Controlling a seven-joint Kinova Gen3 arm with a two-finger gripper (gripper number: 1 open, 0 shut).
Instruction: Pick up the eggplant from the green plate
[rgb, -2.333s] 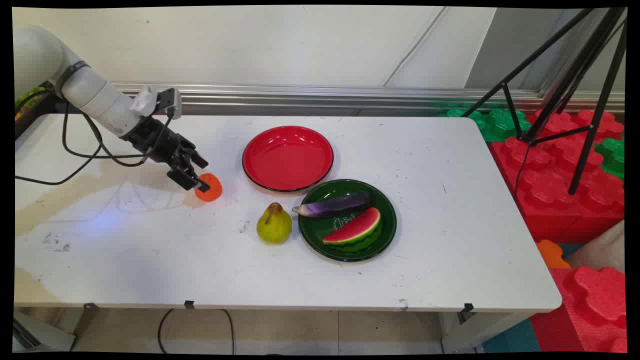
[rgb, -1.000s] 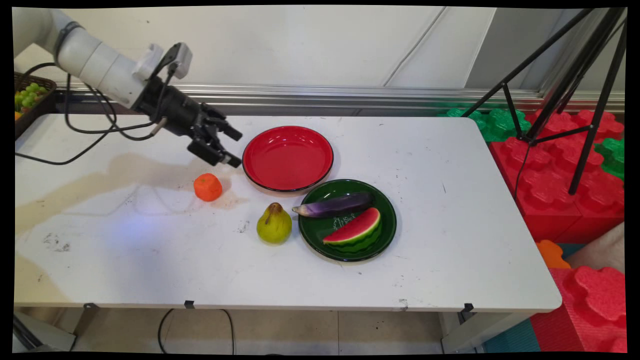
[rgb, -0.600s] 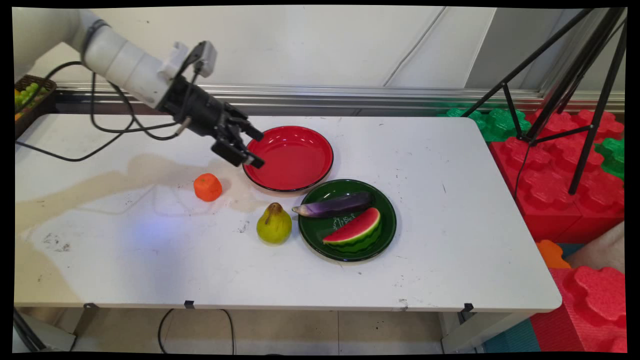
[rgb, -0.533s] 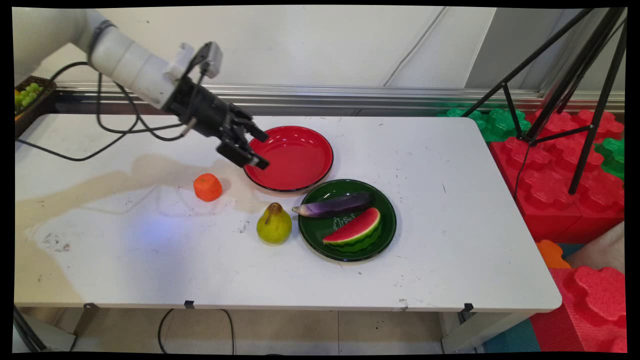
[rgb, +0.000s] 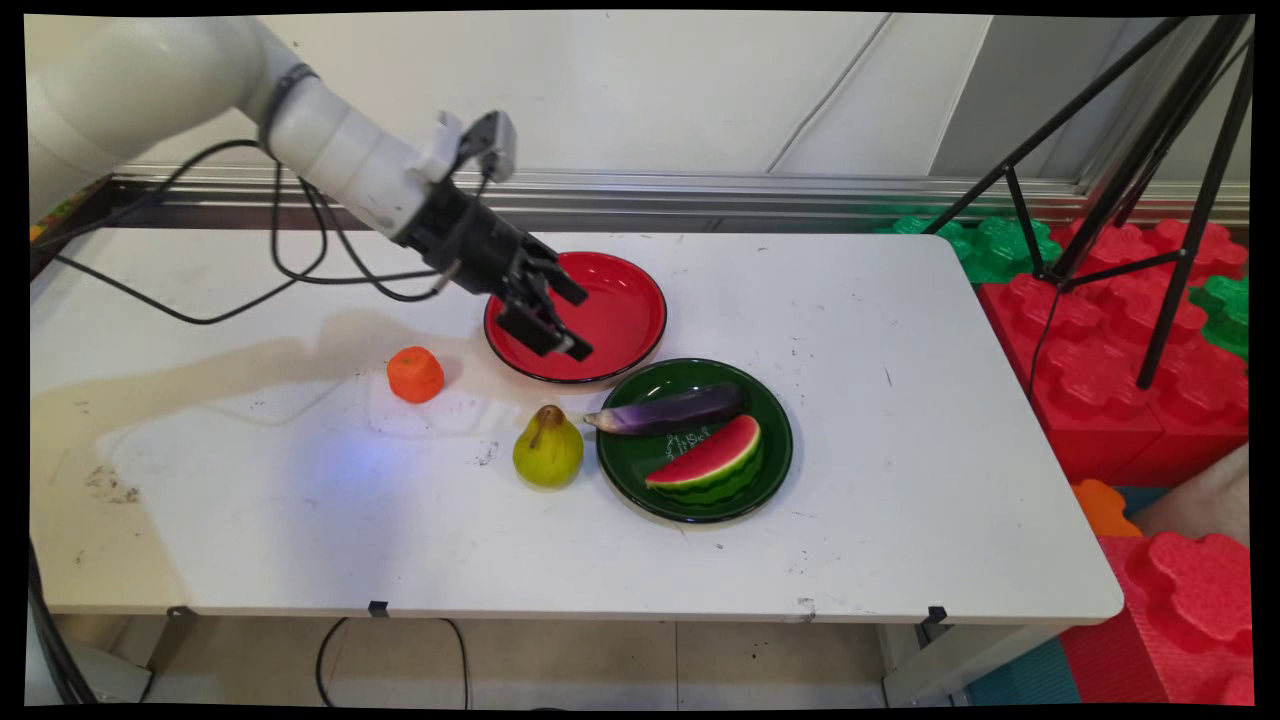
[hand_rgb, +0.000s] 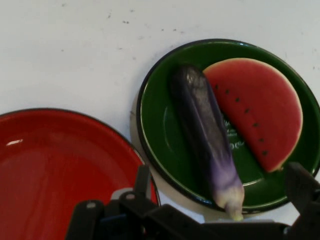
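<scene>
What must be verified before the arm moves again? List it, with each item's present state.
1. Black two-finger pincer open and holding nothing: ok.
2. Pincer above the round red plate, not touching it: ok.
3. Purple eggplant lying inside the round green plate: ok.
4. Red watermelon slice beside the eggplant on that plate: ok.
5. Yellow-green pear upright, left of the green plate: ok.
6. Small orange fruit apart from the pincer: ok.

eggplant (rgb: 668, 409) and watermelon slice (rgb: 708, 456) on plate (rgb: 775, 430); pear (rgb: 548, 448) just left
</scene>
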